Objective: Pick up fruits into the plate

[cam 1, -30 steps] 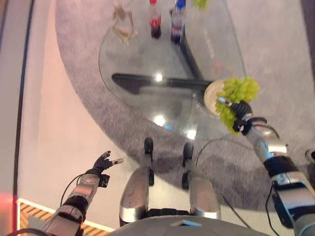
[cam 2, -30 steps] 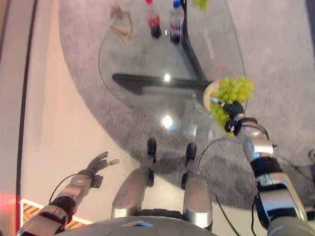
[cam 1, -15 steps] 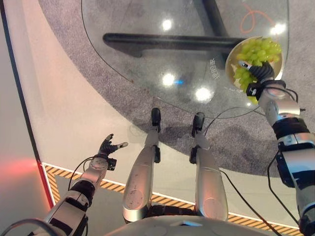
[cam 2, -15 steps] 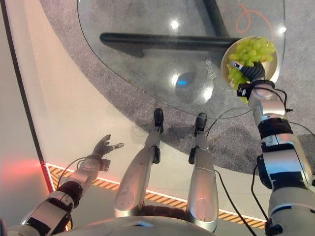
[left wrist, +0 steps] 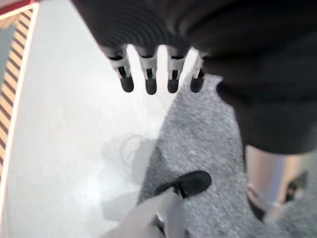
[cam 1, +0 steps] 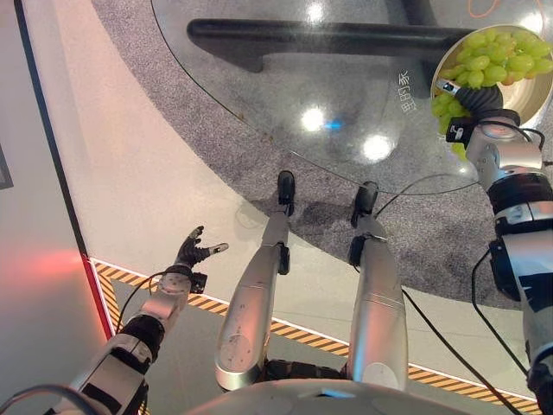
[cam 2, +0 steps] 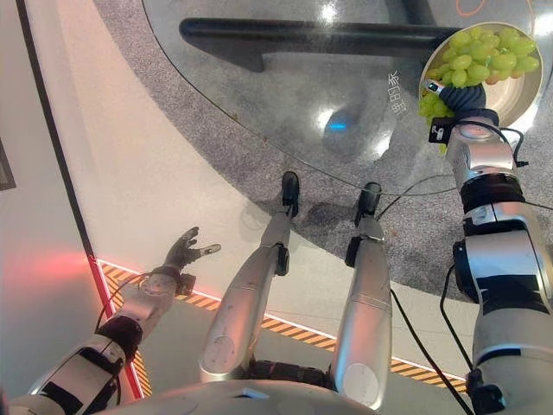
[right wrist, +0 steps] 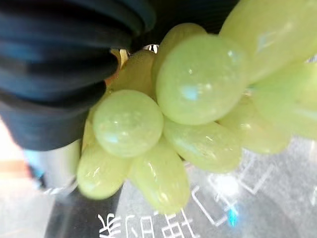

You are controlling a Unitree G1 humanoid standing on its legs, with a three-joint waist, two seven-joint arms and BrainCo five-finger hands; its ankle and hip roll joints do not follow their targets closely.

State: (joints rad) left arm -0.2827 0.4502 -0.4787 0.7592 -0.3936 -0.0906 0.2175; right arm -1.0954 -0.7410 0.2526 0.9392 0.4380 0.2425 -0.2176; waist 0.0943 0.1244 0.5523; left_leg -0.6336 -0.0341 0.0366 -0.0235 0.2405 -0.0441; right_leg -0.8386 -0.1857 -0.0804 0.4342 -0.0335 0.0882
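Observation:
A bunch of green grapes (cam 1: 497, 60) lies over a pale round plate (cam 2: 529, 97) at the near right edge of the glass table (cam 1: 346, 95). My right hand (cam 1: 473, 98) is at the plate's near rim, half open on the bunch, and some grapes hang beside it over the rim. Up close, the grapes (right wrist: 198, 104) press against that hand's dark cover (right wrist: 54, 74); its fingers are hidden behind them. My left hand (cam 1: 194, 253) hangs low at my left side over the pale floor, its fingers (left wrist: 148, 74) straight and holding nothing.
A dark bar (cam 1: 320, 36) of the table's base shows through the glass. A grey rug (cam 1: 216, 147) lies under the table. Yellow-black striped tape (cam 1: 302, 333) crosses the floor near me. An orange line (cam 1: 484, 9) loops on the glass at the far right.
The whole picture has shifted as the camera tilted down toward the floor. The right hand stays at the plate with the grapes, which now rest lower over it. The left hand keeps its pose.

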